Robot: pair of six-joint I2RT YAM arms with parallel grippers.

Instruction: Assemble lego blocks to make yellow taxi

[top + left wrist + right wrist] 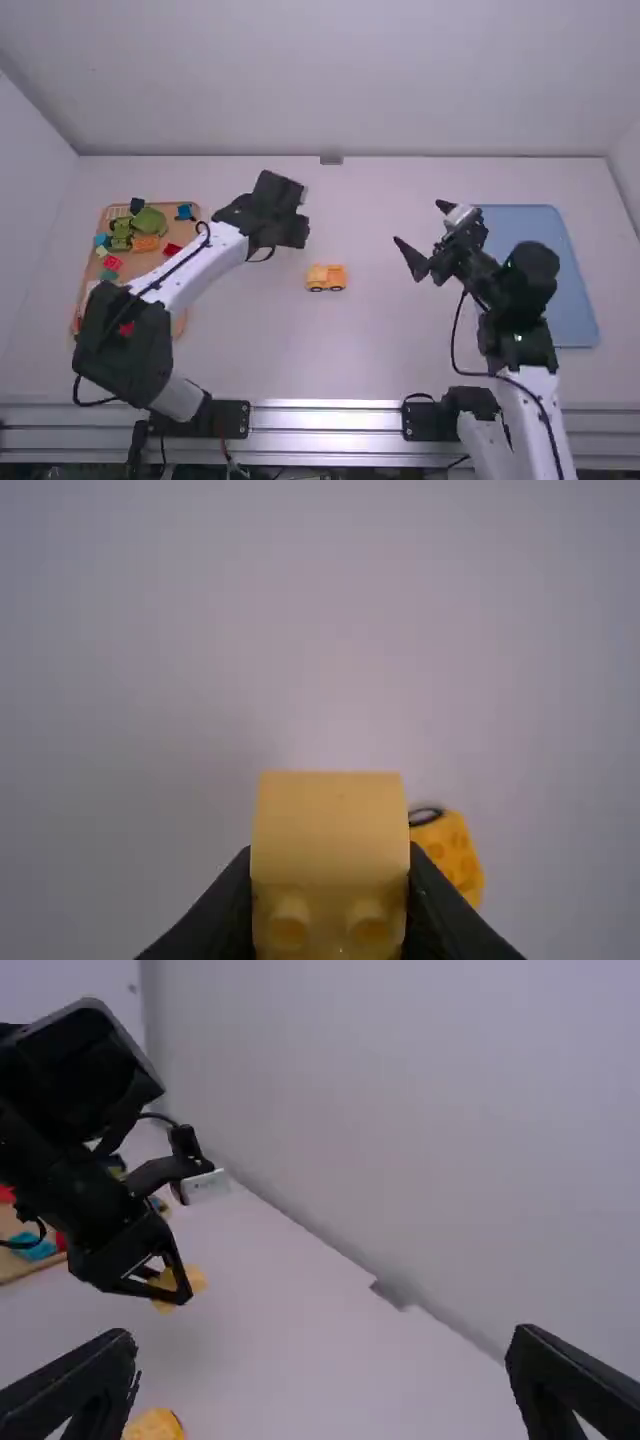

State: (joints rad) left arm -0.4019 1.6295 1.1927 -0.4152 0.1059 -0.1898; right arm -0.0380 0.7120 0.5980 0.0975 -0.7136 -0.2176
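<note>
The left gripper [330, 856] pinches a yellow block [329, 825]; the right gripper [418, 222] has fingers apart. The unfinished yellow taxi [326, 277] sits well inside all edges of the worktop [390, 340]. Unheld, it may slide if pressed by a misaligned block.

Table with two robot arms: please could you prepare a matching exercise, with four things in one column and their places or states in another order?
Column one
1. Nearest yellow block of the left wrist view
2. Yellow piece with dark wheels
3. Right gripper
4. Blue tray

Column two
A. Lies on the table's right side
B. Open, with nothing between its fingers
C. Held in the left gripper
D. Stands on the middle of the table

Right pairs: 1-C, 2-D, 3-B, 4-A
</note>
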